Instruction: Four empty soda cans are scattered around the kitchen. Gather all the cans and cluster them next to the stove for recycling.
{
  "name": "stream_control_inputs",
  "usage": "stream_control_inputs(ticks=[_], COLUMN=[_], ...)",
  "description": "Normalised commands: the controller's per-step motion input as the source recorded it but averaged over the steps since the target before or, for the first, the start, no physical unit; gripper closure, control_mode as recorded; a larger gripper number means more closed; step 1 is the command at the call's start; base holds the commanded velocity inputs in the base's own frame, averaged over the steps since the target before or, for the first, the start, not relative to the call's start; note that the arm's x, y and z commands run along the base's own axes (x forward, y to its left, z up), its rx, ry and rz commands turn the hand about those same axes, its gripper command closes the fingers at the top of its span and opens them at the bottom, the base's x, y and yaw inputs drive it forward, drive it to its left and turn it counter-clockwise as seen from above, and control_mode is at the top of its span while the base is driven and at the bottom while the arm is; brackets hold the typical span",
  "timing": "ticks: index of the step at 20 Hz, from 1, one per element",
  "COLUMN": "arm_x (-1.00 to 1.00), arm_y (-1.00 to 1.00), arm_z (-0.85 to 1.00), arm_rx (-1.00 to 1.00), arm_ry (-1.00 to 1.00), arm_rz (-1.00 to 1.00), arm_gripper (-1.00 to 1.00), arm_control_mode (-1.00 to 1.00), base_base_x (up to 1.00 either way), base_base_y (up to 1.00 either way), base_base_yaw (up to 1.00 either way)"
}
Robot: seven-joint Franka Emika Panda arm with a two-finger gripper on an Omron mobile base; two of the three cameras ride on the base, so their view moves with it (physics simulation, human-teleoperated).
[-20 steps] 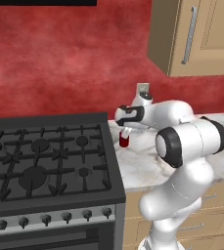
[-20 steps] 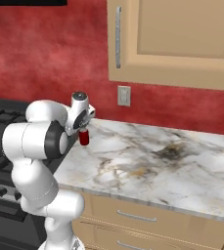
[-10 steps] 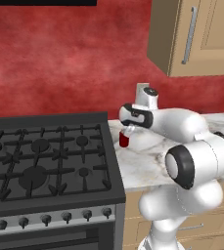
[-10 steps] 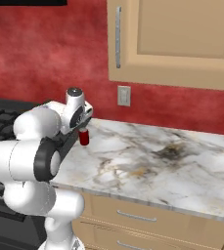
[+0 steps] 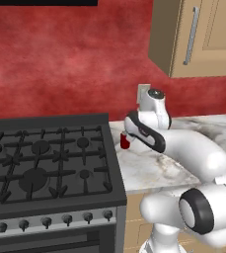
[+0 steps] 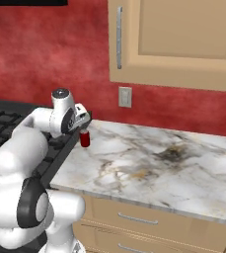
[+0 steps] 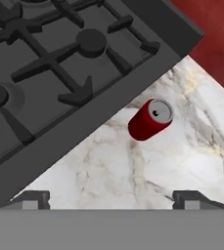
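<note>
One red soda can with a silver top stands upright on the marble counter, a short way from the right edge of the black stove. The same can sits near the stove's back right corner. My gripper hovers above the can and a little to one side, open wide, with nothing between its fingertips. In the right base view the hand hangs just over the can.
The marble counter runs to the right of the stove, with drawers below. A wall socket sits on the red wall behind, and a wooden cupboard hangs above the counter. My own forearm and elbow lie over the counter.
The elbow has swung down and to the right while the hand stayed over the can and drew back slightly. The can has not moved. The jaws have stayed open.
</note>
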Motion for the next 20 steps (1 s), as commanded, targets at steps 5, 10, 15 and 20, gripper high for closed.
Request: stream_control_inputs(ticks=[5, 10, 15, 20], arm_x=[-0.79, -0.80, -0.74, -0.73], arm_y=[-0.01, -0.06, -0.21, -0.31], arm_z=[0.31, 0.36, 0.36, 0.36], arm_rx=[0.04, 0.06, 0.08, 0.13], arm_ry=[0.00, -0.02, -0.03, -0.05], arm_rz=[-0.18, -0.13, -0.05, 0.00], arm_gripper=[-1.00, -1.00, -1.00, -1.00], arm_control_mode=[-1.00, -1.00, -1.00, -1.00], base_base_x=[0.00, 0.00, 0.00, 0.00], base_base_y=[0.00, 0.00, 0.00, 0.00], base_base_yaw=[0.00, 0.00, 0.00, 0.00])
